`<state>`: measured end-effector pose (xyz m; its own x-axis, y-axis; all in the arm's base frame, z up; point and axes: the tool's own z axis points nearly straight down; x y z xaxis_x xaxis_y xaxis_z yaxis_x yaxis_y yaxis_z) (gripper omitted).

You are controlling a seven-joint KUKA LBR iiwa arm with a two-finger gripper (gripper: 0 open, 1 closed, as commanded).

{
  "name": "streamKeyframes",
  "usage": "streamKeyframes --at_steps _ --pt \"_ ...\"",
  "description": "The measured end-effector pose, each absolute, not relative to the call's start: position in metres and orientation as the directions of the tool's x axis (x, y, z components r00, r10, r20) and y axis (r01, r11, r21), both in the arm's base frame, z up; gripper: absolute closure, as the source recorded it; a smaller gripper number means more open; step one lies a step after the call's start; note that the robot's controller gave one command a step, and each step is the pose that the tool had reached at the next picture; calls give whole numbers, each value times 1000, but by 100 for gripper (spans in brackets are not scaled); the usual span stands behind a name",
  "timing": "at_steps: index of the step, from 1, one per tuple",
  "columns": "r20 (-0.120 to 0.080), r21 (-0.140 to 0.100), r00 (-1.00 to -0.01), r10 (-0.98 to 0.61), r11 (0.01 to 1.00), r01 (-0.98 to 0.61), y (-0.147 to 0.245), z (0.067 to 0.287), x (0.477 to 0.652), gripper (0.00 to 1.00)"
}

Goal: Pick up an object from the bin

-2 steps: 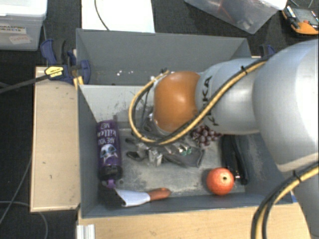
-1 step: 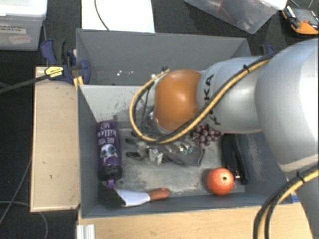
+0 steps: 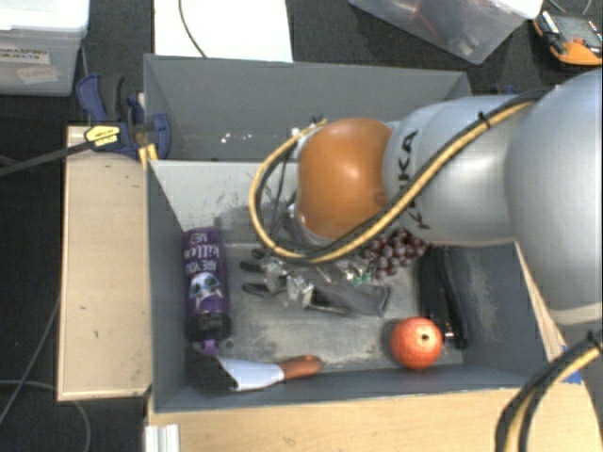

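The gripper (image 3: 252,278), jaws apart and empty, hangs beside the glossy purple cylindrical bottle (image 3: 205,282).

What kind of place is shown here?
Probably a robotics lab's grasping test station: a KUKA arm reaches into a grey metal bin of unrelated things, like a purple bottle and a red apple.
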<state>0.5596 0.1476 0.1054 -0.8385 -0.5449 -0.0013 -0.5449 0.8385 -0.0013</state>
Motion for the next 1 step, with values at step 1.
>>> streamKeyframes --at_steps 1 --pt "-11 -4 -840 -543 840 -543 148 136 562 100"
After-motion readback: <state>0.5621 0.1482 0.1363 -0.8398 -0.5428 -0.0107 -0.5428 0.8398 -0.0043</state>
